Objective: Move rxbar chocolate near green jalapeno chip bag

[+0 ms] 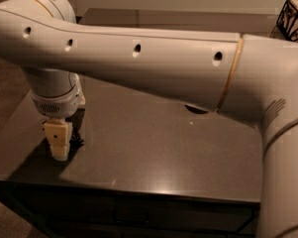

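1. Your hand (61,150) hangs straight down from the wrist at the near-left corner of the counter (163,152), its tip at or just above the surface. You cannot tell from this view whether it is apart, together, or clamped on anything.
2. The rxbar chocolate (78,139) is most likely the small dark shape tucked against the hand on the side facing the middle of the counter. It is too dark to read a wrapper, its long axis, or whether it lies flat or is lifted.
3. That contact is what the coming move turns on. If the bar is against the hand, the grasp is probably in progress or done, and the carry comes next.
4. The green jalapeno chip bag does not show anywhere. The arm (138,58) crosses the whole view and hides much of the counter behind it.
5. A dark sliver (195,109) peeks out below the arm near mid-counter (you cannot tell what it is, so do not treat it as the bag).
6. Find the bag before you travel, since you cannot yet choose a direction.
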You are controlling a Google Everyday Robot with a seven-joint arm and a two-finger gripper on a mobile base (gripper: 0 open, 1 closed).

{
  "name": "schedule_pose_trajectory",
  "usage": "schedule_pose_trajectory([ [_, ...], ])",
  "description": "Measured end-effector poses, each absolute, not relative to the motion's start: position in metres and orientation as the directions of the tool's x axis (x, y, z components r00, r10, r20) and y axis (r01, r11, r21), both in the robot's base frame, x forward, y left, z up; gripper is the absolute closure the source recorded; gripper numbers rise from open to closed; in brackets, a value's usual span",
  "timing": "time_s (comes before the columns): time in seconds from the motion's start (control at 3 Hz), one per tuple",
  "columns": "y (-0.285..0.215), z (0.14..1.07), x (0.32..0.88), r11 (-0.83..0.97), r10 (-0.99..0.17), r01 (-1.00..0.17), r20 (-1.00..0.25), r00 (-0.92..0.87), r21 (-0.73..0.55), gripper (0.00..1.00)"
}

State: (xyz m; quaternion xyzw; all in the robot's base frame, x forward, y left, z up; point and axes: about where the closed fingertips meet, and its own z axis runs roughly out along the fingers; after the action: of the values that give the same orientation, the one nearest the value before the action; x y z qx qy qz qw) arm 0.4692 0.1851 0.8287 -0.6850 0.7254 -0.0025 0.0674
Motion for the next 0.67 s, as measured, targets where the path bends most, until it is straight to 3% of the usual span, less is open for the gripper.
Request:
schedule_pose_trajectory([
  [0.67,0.1872,0.8335,0.4685,0.045,-0.994,-0.997,-0.107,-0.038,-0.068,0.62],
])
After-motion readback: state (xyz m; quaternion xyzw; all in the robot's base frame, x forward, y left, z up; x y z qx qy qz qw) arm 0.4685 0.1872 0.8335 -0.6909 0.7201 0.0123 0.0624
